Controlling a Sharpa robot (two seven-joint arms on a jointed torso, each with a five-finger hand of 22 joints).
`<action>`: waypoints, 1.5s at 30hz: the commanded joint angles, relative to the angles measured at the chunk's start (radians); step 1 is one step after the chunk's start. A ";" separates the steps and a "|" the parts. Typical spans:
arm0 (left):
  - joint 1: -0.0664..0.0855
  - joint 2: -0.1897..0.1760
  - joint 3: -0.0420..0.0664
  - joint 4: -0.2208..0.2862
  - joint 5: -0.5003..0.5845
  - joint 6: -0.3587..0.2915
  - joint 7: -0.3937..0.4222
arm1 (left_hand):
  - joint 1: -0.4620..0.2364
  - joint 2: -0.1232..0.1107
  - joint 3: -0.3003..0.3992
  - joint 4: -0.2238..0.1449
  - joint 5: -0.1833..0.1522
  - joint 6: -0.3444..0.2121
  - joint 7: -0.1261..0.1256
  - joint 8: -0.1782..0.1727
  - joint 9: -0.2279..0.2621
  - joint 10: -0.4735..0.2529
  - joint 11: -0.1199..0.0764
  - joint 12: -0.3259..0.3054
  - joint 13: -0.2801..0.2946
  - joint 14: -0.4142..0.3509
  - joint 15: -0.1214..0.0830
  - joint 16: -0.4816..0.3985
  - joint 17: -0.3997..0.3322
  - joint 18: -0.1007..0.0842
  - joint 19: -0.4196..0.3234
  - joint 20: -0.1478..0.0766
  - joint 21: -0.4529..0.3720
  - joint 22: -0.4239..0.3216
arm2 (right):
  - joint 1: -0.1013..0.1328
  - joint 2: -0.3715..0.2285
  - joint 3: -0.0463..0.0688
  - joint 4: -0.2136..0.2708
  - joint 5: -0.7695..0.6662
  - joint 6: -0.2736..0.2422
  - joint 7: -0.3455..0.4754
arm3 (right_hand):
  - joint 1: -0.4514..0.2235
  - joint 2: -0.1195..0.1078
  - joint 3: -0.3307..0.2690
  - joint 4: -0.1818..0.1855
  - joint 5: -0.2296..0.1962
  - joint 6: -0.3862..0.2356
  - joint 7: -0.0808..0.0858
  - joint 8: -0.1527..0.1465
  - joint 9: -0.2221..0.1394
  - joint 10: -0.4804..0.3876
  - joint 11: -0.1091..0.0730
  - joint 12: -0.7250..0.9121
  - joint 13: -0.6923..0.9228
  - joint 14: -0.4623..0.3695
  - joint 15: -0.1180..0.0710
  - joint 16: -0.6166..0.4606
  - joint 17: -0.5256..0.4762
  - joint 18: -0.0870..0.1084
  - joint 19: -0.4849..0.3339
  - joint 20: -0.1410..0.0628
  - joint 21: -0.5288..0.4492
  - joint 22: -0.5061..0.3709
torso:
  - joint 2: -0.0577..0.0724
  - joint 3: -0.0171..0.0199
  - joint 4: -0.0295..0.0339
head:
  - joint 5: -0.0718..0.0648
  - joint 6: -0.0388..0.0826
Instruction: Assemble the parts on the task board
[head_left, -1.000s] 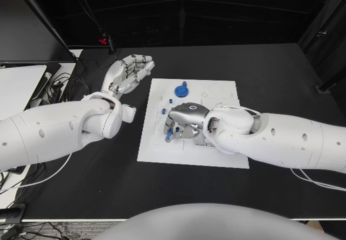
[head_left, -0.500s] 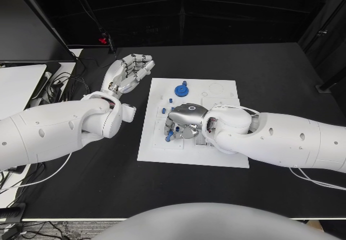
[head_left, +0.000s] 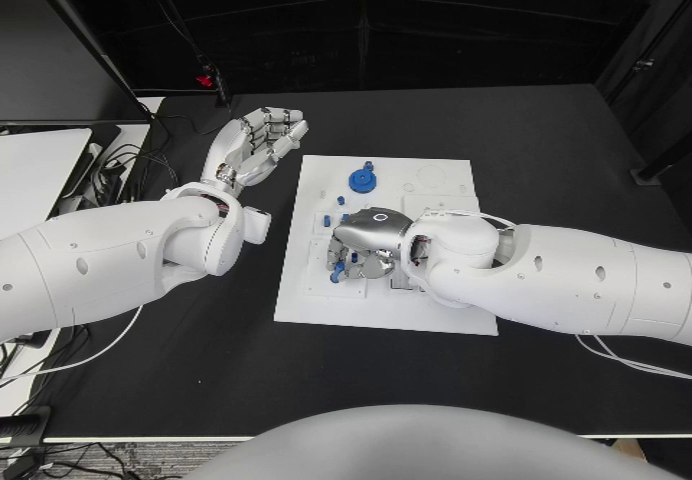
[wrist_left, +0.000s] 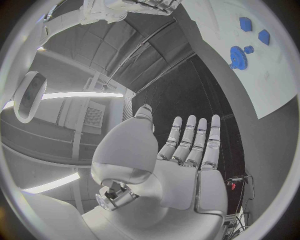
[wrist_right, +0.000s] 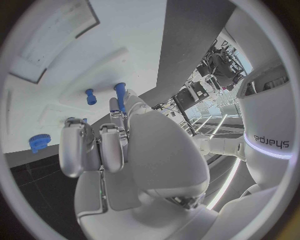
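**Right hand working at the board; left hand parked clear**

While the right hand (head_left: 369, 240) is lowered over the near-left part of the task board (head_left: 447, 185), its fingers are curled downward around a small blue part (head_left: 338, 268), which is seen between the fingertips in the head view. In the right wrist view a blue peg (wrist_right: 119, 95) is seen standing just past the fingertips (wrist_right: 78, 145), with a second short blue peg (wrist_right: 90, 96) beside it on the board. Whether the peg is actually pinched or only touched cannot be told; the fingers are drawn in narrow about it. This posture is judged to serve seating or steadying the peg in its socket.

A blue gear (head_left: 364, 181) is seen on the far side of the board from the right hand, well apart from it, with another small blue part (head_left: 369, 165) just beyond it.

The left hand (head_left: 261, 143) is held off the board's far-left edge, fingers loosely curved and side by side, nothing in it. It is judged to be kept aside so the right hand's work stays unobstructed.
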 joint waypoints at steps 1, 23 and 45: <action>0.001 0.000 0.001 0.001 0.001 0.001 0.093 | 0.000 0.006 -0.006 0.001 0.007 -0.006 0.133 0.004 -0.001 -0.004 0.000 0.003 -0.001 -0.004 0.000 0.005 -0.001 -0.004 0.003 0.002 0.005 -0.001 | 0.000 0.001 -0.001 0.000 -0.008 0.016 -0.004 | -0.030 -0.022 -0.014 0.019 -0.005 -0.052 0.017 -0.025 -0.008 -0.049 0.016 -0.006 -0.002 0.052 0.018 -0.012 -0.016 0.011 0.008 0.016 -0.019 0.166 | -0.001 -0.0003 0.0008 | -0.001 0.001; 0.001 0.001 0.001 -0.001 0.001 0.005 0.092 | 0.002 0.009 -0.006 0.001 0.008 -0.006 0.133 0.005 -0.001 -0.004 0.000 0.005 -0.001 -0.004 0.000 0.006 -0.003 -0.004 0.004 0.002 0.005 -0.001 | -0.002 -0.075 -0.002 0.038 0.293 -0.342 0.176 | -0.132 -0.048 -0.107 0.036 -0.001 -0.247 0.065 -0.012 -0.001 -0.194 0.060 0.030 0.007 -0.006 0.055 -0.117 -0.210 0.049 -0.072 0.057 -0.181 0.084 | -0.003 -0.0006 0.0000 | -0.013 0.009; 0.001 0.006 0.001 -0.007 0.012 -0.004 0.091 | 0.003 0.009 -0.007 0.001 0.008 -0.007 0.133 0.006 -0.002 -0.004 0.000 0.006 -0.001 -0.003 0.000 0.007 -0.004 -0.004 0.004 0.002 0.006 -0.002 | 0.047 -0.499 -0.004 0.243 0.951 -0.211 0.114 | -0.377 0.097 -0.403 0.051 0.094 -0.550 -0.070 0.197 0.033 -0.275 -0.013 0.972 0.659 -0.544 0.035 -0.431 -0.654 0.143 -0.510 0.041 -0.927 -0.287 | -0.008 -0.0069 0.0007 | -0.140 0.026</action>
